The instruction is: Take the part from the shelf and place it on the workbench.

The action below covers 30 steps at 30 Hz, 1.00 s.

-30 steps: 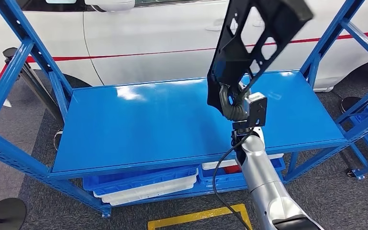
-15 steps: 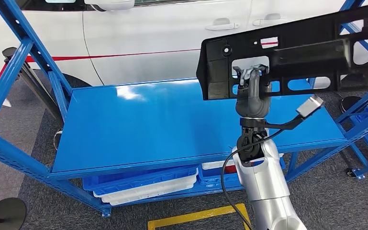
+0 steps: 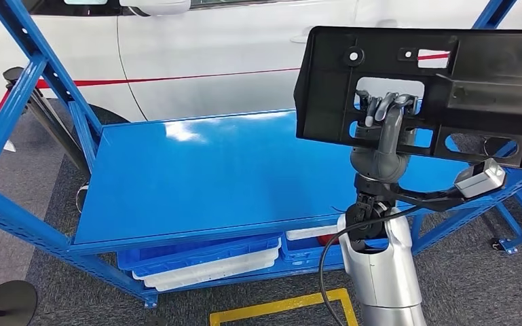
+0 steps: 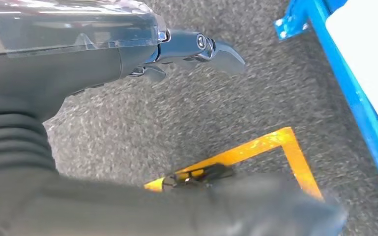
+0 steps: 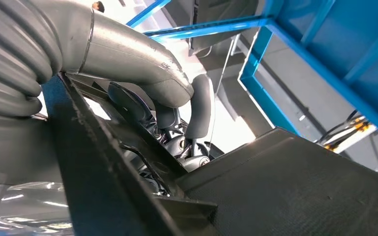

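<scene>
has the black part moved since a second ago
Yes. The black part, gripped by the right hand, swung from tilted up to lying level above the blue shelf.

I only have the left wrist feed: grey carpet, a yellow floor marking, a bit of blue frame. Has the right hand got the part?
Observer: Yes. In the head view the right hand grips the black part through a cutout near one end, fingers hooked over its edge.
Operator: Is it resting on the shelf?
Observer: No. The part is held up in the air, above the blue shelf top.
Operator: What is behind the shelf?
Observer: A white car with a red stripe along its side.
Operator: Anything under the top level?
Observer: Blue and white bins sit on the level below.
</scene>
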{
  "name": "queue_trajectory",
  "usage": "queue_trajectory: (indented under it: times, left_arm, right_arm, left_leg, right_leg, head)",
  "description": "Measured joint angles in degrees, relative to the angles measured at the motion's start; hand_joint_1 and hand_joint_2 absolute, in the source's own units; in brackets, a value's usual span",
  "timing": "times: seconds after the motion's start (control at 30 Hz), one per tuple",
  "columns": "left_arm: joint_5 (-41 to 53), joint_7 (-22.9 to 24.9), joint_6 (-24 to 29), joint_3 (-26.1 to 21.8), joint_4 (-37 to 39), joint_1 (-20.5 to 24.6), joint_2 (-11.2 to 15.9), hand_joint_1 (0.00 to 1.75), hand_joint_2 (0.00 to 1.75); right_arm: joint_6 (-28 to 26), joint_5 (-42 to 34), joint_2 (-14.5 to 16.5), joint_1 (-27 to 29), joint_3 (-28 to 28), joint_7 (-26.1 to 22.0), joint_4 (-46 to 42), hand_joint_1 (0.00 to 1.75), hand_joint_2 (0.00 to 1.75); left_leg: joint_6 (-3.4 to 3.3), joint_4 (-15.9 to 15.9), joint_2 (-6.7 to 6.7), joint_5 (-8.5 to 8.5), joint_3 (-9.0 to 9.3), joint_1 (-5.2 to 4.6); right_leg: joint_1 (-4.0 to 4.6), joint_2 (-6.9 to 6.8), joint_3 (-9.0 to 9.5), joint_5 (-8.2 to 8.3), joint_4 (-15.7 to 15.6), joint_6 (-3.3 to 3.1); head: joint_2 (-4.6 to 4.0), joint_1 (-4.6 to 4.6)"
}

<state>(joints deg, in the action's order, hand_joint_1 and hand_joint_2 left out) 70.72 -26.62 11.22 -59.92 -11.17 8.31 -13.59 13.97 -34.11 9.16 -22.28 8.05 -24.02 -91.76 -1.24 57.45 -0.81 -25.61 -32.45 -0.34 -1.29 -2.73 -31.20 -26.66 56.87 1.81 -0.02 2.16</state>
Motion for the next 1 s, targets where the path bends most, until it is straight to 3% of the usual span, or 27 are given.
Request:
queue_trajectory:
  times: [0.37,0.5,0.57,0.67,0.7,0.73,0.77,0.83,0.9,1.0]
  left_arm:
    - [4.13,14.38,-2.81,0.01,0.0,-0.9,0.04,0.0,1.75]
    - [5.56,16.45,-2.56,0.97,0.0,-1.11,0.08,0.0,1.75]
    - [6.16,17.05,-2.54,1.37,0.0,-1.09,0.05,0.0,1.75]
    - [6.66,17.41,-2.54,2.15,0.0,-1.01,0.04,0.0,1.75]
    - [6.69,17.45,-2.54,2.31,0.0,-1.02,0.05,0.0,1.75]
    - [6.69,17.48,-2.54,2.37,0.0,-1.01,0.05,0.0,1.75]
    - [6.69,17.52,-2.54,2.39,0.0,-0.97,0.05,0.0,1.75]
    - [6.69,17.53,-2.54,2.44,0.0,-0.79,0.01,0.0,1.75]
    - [6.69,17.53,-2.54,2.5,0.0,-0.62,-0.04,0.0,1.75]
    - [6.69,17.53,-2.54,2.65,0.0,-0.62,-0.06,0.0,1.75]
  right_arm:
    - [-0.3,5.03,1.18,0.63,0.87,-4.15,-3.81,1.75,1.75]
    - [-0.79,6.01,1.37,1.37,1.08,-5.47,-5.39,1.75,1.75]
    - [-1.04,6.5,1.38,1.49,1.12,-5.91,-5.91,1.75,1.75]
    - [-1.32,6.95,1.35,1.92,1.13,-6.34,-6.29,1.75,1.75]
    - [-1.35,6.99,1.34,2.18,1.13,-6.41,-6.31,1.75,1.75]
    - [-1.34,6.99,1.33,2.41,1.13,-6.45,-6.31,1.75,1.75]
    - [-1.31,7.01,1.33,2.56,1.13,-6.47,-6.32,1.75,1.75]
    - [-1.22,7.06,1.33,2.63,1.13,-6.49,-6.46,1.75,1.75]
    - [-1.19,7.11,1.33,2.63,1.13,-6.5,-6.71,1.75,1.75]
    - [-1.17,7.14,1.33,2.62,1.13,-6.53,-6.94,1.75,1.75]
  left_leg:
    - [-0.24,0.41,-0.01,-0.2,-0.21,-0.3]
    - [-0.81,0.36,0.17,0.16,-0.4,-0.15]
    - [-1.34,-0.21,0.22,0.8,-0.41,0.21]
    - [-1.82,-0.39,0.34,1.4,-1.02,0.2]
    - [-1.83,-0.31,0.44,1.54,-1.28,0.12]
    - [-1.77,-0.17,0.56,1.66,-1.55,0.05]
    - [-1.68,0.02,0.72,1.77,-1.82,0.02]
    - [-1.45,0.53,1.05,1.92,-2.29,0.02]
    - [-0.88,0.88,1.32,2.25,-2.77,-0.02]
    - [0.4,0.78,1.52,3.11,-3.27,-0.04]
  right_leg:
    - [-0.08,-0.08,-0.02,0.06,-0.11,0.16]
    - [-0.11,-0.27,-0.02,0.22,-0.1,0.69]
    - [-0.17,0.65,-0.71,-1.53,1.68,0.92]
    - [-0.16,2.3,-5.03,-7.89,12.23,0.97]
    - [-0.15,2.43,-6.34,-9.04,15.5,0.94]
    - [-0.14,2.47,-6.78,-8.98,16.82,0.87]
    - [-0.13,2.48,-6.11,-7.81,15.86,0.73]
    - [-0.08,2.63,-2.08,-4.22,8.45,0.26]
    - [0.24,2.93,1.04,-2.22,2.33,-0.23]
    - [0.5,2.99,1.0,-1.47,1.04,-0.96]
  head:
    - [0.0,0.0]
    - [0.01,0.0]
    - [0.0,0.0]
    - [0.0,0.0]
    - [0.0,0.0]
    - [0.0,0.0]
    - [0.0,0.0]
    - [0.0,-0.01]
    - [0.0,-0.01]
    - [0.0,-0.01]
